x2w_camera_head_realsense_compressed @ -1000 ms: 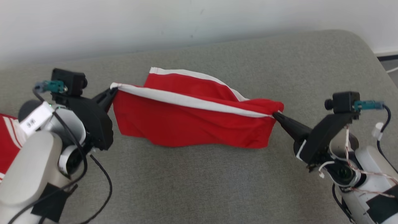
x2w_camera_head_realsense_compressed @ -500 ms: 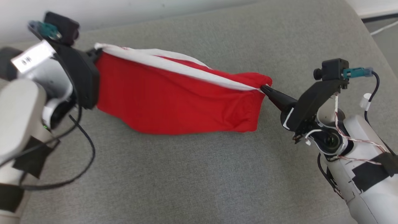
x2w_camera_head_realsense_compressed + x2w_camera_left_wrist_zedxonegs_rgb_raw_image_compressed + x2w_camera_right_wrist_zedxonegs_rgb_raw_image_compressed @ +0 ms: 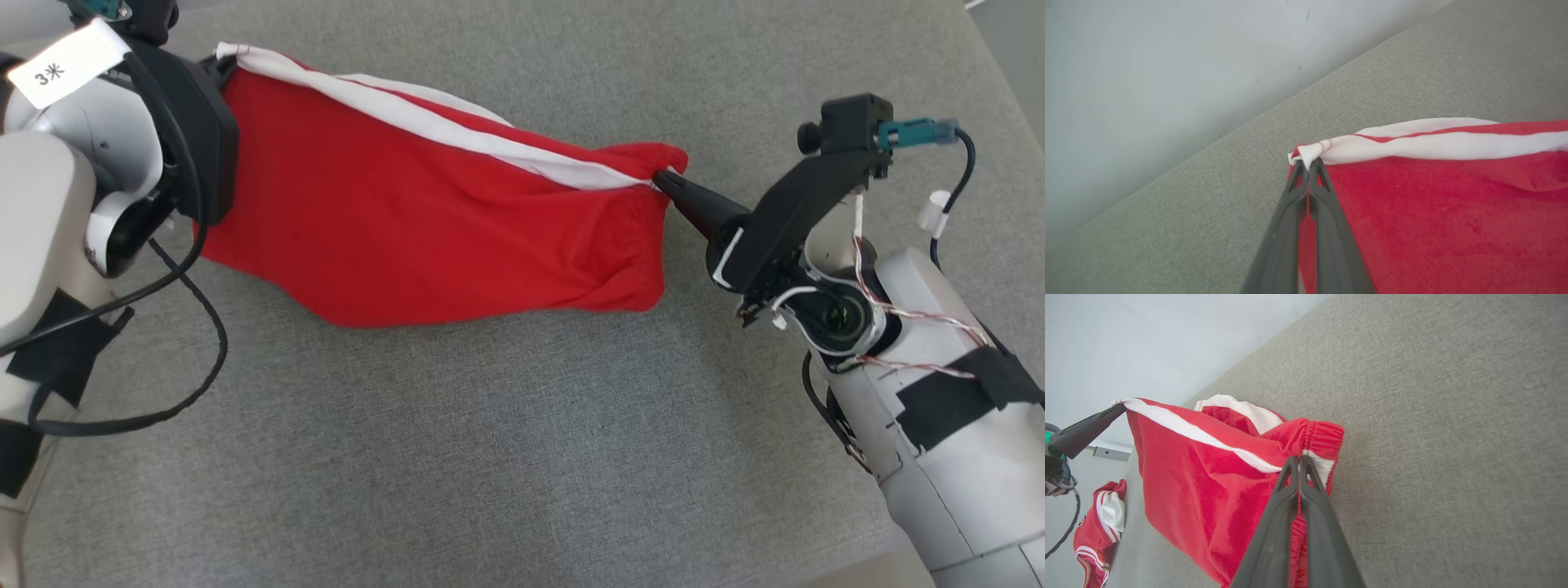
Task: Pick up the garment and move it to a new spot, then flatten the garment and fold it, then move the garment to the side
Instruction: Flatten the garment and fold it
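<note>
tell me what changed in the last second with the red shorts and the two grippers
Mostly the head camera shifted. The rear flap of the red shorts, earlier spread behind the white stripe, has drawn in against it. Nothing taken or let go: the left gripper stays shut on one stripe end, the right gripper on the waistband end, shorts stretched between them over the grey cushion.

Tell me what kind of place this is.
Probably an indoor room, home-like or a test setup: a grey upholstered cushion against a white wall, red shorts over it, another red garment nearby.
</note>
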